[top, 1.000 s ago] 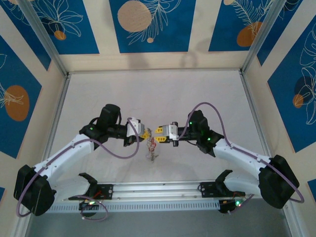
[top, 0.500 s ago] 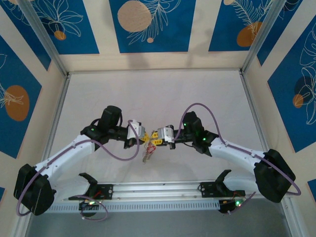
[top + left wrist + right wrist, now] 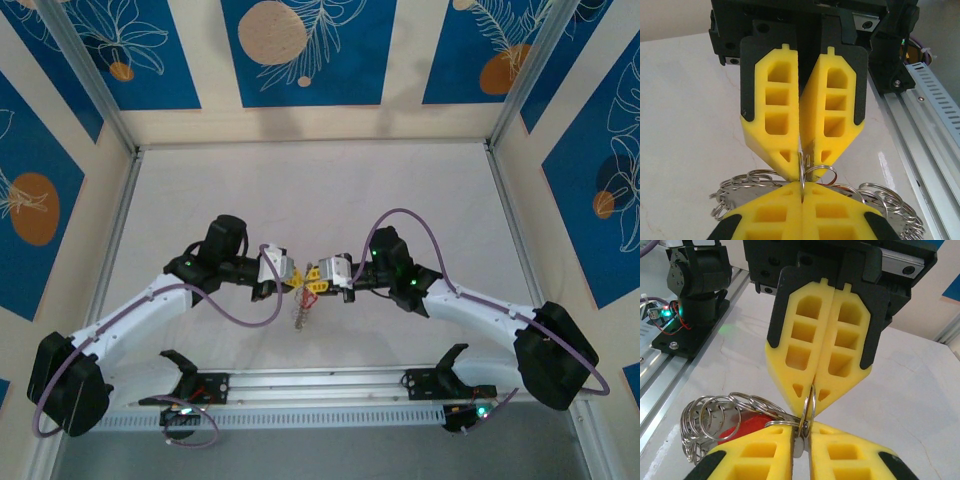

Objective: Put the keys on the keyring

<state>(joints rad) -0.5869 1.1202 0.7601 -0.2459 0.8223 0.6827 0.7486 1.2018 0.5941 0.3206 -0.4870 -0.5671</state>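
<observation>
My two grippers meet tip to tip above the table's near middle. The left gripper (image 3: pixel 297 279) (image 3: pixel 802 186) is shut on a thin split ring of the keyring (image 3: pixel 760 181), a grey disc rimmed with small silvery rings. From the other side, the right gripper (image 3: pixel 313 276) (image 3: pixel 800 434) is nearly closed on a flat silvery piece, apparently a key (image 3: pixel 798 445), which that same ring (image 3: pixel 810 407) threads. The bunch (image 3: pixel 300 316) hangs below the fingertips. A red key head (image 3: pixel 737 432) shows among the rings.
An aluminium rail (image 3: pixel 320 385) (image 3: pixel 935 100) runs along the near edge, close below the hanging bunch. An arm base with a green light (image 3: pixel 695 285) stands on it. Metal frame posts (image 3: pixel 110 250) and patterned walls bound the white table (image 3: pixel 320 190).
The right gripper moved left until its tips met the left gripper's, and its jaws narrowed. The hanging bunch shifted slightly left and lower. The left gripper stayed shut.
</observation>
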